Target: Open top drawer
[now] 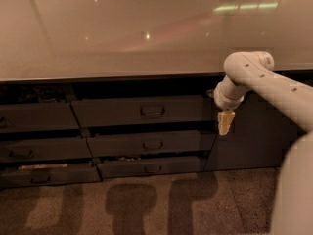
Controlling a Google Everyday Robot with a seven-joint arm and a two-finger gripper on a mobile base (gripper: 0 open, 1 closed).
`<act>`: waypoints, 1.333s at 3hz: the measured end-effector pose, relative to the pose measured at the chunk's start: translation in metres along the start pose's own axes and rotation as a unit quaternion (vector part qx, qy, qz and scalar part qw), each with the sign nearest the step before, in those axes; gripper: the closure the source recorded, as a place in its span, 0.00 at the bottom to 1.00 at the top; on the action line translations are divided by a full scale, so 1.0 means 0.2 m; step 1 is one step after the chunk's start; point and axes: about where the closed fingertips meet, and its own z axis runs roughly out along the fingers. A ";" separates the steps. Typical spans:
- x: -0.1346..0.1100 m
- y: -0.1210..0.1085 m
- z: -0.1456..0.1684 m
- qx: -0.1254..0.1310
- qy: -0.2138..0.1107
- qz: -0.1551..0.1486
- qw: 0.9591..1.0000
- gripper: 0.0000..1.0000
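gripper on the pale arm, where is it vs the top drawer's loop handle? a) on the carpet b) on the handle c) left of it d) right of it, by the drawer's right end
D: the pale yellowish gripper hangs pointing down beside the right end of the wide dark grey top drawer, well right of its small dark loop handle.

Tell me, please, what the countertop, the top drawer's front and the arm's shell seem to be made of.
The countertop is pale and glossy, perhaps polished stone or laminate; it mirrors lights. The top drawer has a dark grey, matte front, likely painted metal or laminate. The arm shell is off-white and smooth, plastic-looking. The gripper, tan, hangs pointing down beside that drawer's right end.
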 end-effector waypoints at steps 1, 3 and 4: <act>0.07 -0.06 0.11 -0.026 0.003 0.006 1.000 0.00; 0.07 -0.06 0.11 -0.026 0.003 0.006 1.000 0.19; 0.07 -0.06 0.11 -0.026 0.003 0.006 1.000 0.42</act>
